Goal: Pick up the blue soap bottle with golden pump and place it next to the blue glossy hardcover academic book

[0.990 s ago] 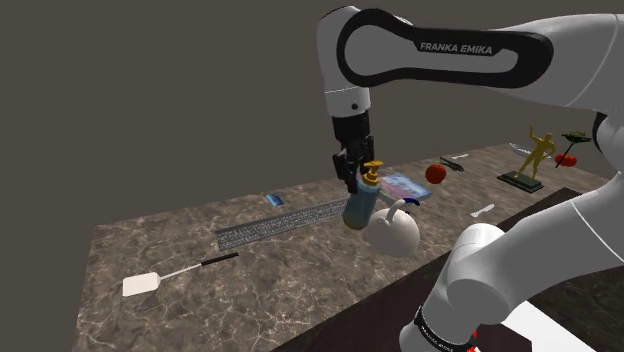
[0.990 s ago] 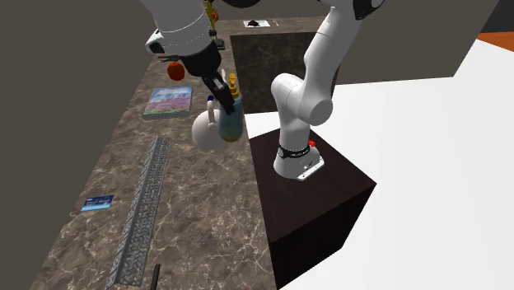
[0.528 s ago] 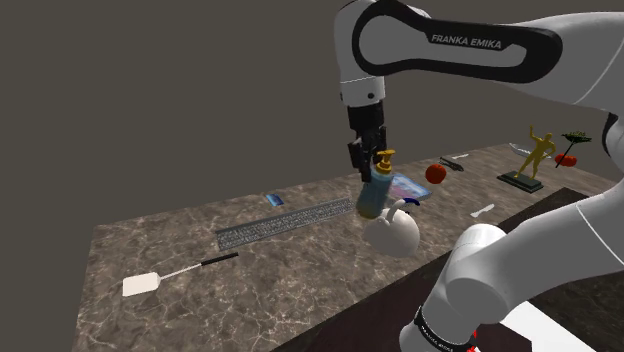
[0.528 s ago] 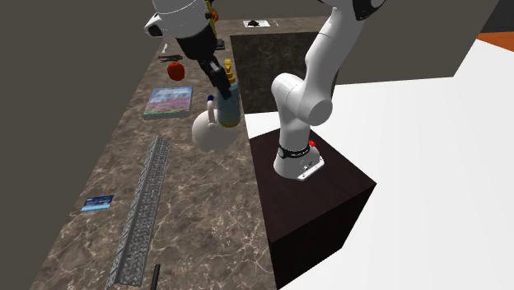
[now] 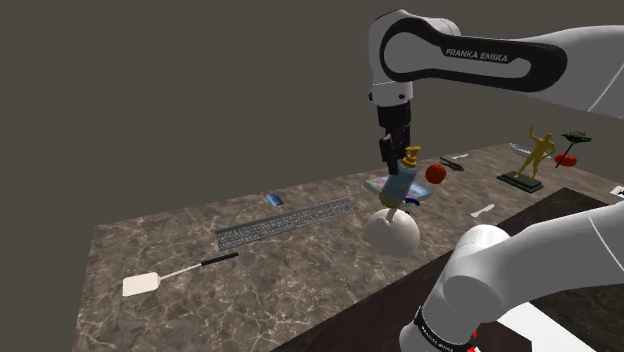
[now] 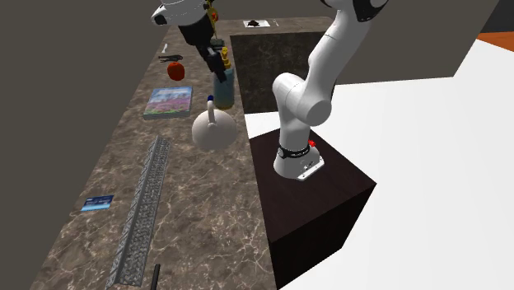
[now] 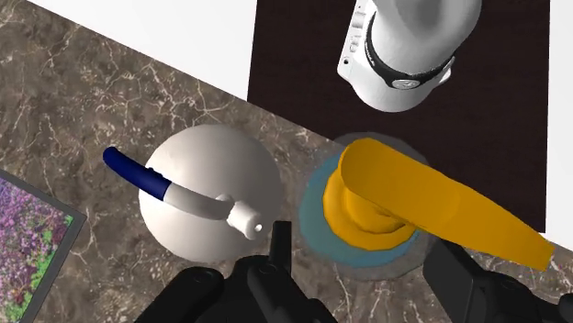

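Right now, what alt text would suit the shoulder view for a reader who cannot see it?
A black tool holds a blue soap bottle with a golden pump in the air, close to a round white kettle on a dark marble counter. A book lies flat behind the bottle.

Blue bottle (image 5: 400, 187), gold pump (image 7: 404, 197); white pot (image 5: 391, 233) w/ blue-tipped handle (image 7: 147, 176); book (image 6: 168, 100) purple-blue; counter (image 5: 250, 290) brown, marble-veined.
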Robot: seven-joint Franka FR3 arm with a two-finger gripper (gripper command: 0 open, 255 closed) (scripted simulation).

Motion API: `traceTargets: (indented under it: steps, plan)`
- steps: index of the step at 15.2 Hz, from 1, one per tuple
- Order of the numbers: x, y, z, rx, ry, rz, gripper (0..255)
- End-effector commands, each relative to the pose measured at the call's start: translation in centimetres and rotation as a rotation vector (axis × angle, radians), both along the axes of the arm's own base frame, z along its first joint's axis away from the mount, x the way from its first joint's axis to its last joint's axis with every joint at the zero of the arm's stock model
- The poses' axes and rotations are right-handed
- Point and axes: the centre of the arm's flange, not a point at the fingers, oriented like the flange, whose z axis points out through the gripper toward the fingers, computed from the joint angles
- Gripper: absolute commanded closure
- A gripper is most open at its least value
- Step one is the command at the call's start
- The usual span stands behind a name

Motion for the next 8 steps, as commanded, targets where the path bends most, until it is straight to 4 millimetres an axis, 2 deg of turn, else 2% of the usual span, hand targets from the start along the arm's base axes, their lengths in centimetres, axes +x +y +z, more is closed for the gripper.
traceTargets:
  steps: [1, 8]
  plan:
    - [-0.4, -3.0, 0.2, 0.000, 0.001, 0.001, 255]
    - [-2.6, -12.0, 0.3, 0.000, 0.001, 0.001, 255]
